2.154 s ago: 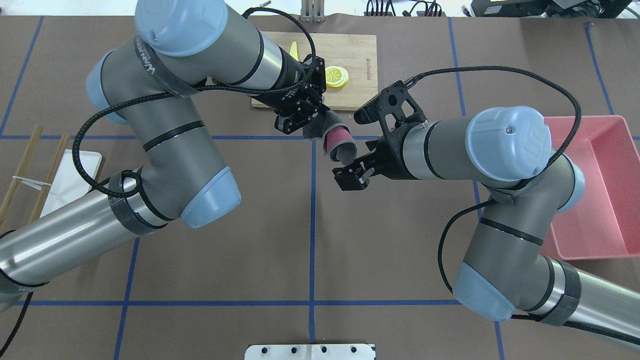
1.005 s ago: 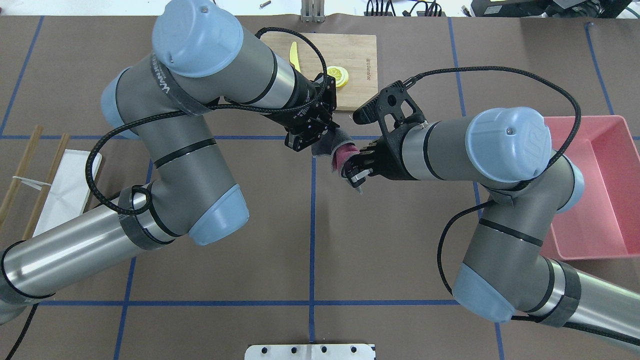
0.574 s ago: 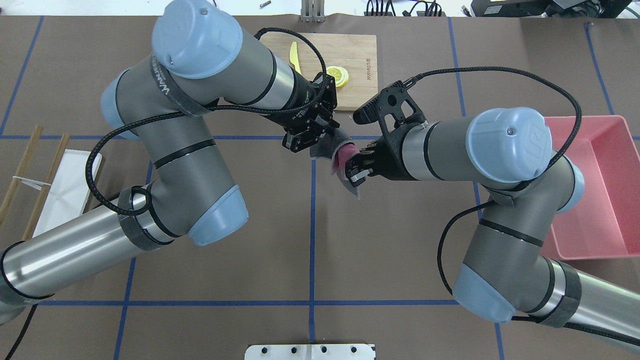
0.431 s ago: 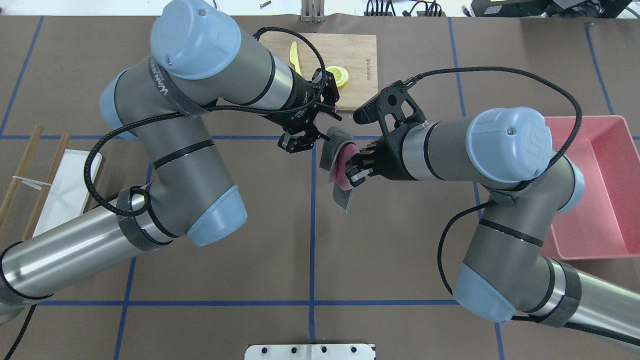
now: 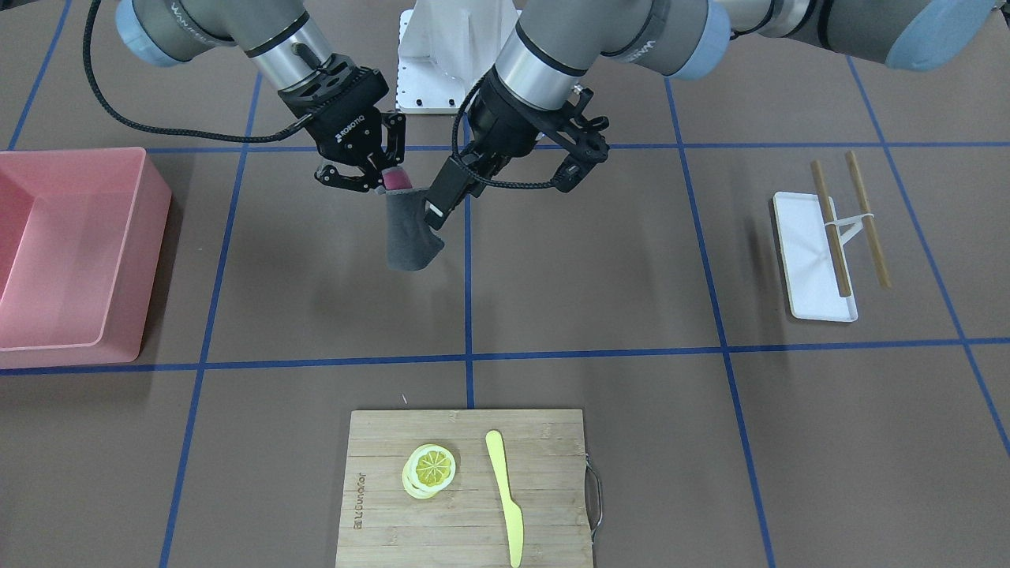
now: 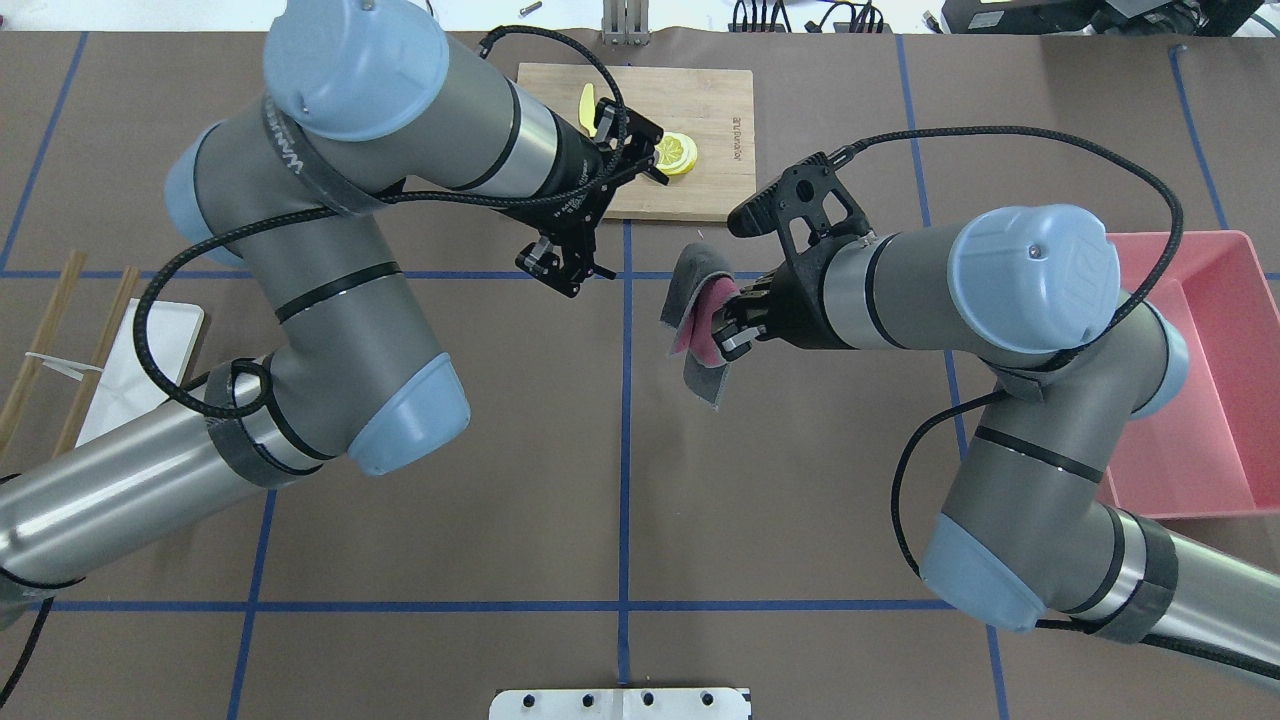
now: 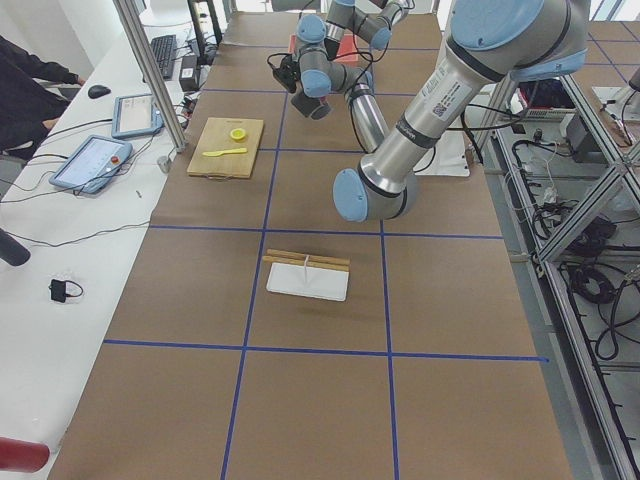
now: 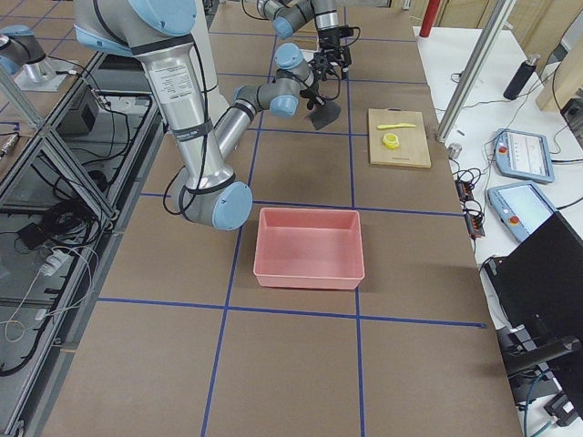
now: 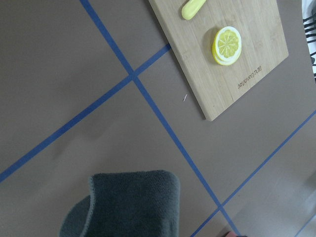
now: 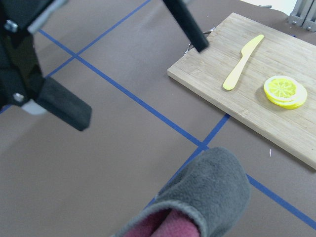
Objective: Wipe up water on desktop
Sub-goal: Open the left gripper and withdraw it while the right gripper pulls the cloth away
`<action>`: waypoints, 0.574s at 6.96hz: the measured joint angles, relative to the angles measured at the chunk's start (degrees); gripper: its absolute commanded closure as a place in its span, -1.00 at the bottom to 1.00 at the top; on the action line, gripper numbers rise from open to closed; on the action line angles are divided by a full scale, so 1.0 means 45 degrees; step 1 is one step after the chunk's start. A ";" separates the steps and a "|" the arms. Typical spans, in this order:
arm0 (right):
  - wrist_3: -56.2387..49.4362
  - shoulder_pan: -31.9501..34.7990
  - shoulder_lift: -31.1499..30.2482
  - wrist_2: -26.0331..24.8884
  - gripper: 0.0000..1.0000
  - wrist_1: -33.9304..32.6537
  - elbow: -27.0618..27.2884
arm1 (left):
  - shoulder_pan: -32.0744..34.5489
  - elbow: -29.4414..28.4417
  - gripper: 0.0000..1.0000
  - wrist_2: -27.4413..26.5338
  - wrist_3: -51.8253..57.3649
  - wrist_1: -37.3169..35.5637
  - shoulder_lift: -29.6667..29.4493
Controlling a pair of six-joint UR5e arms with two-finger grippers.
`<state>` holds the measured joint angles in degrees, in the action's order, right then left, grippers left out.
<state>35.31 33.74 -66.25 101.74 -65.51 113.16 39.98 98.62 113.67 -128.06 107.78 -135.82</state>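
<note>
Overhead exterior: one fuzzy grey cloth, pink inside, folded and floppy, pinched by the right gripper. Left gripper spread wide over the matte brown desktop.

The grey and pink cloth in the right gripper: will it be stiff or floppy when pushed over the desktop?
Probably floppy: the cloth hangs limp and folded from the right gripper. Likely light, since one pinched edge carries it. Its fleecy surface should drag, not slide, on the desktop.
</note>
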 measured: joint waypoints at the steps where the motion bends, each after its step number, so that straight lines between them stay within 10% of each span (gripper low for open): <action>1: -0.0055 0.0345 -0.0214 0.0126 1.00 -0.0393 0.0020 | 0.0391 0.0241 -0.97 0.0043 0.0959 -0.0255 0.0373; 4: -0.1228 0.1358 -0.0364 0.0387 1.00 -0.3353 0.0195 | 0.0906 0.1709 -0.97 -0.0023 0.5990 -0.2258 0.1565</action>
<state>29.78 39.85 -67.89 103.49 -80.60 114.04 44.05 106.31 113.57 -101.10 97.62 -128.78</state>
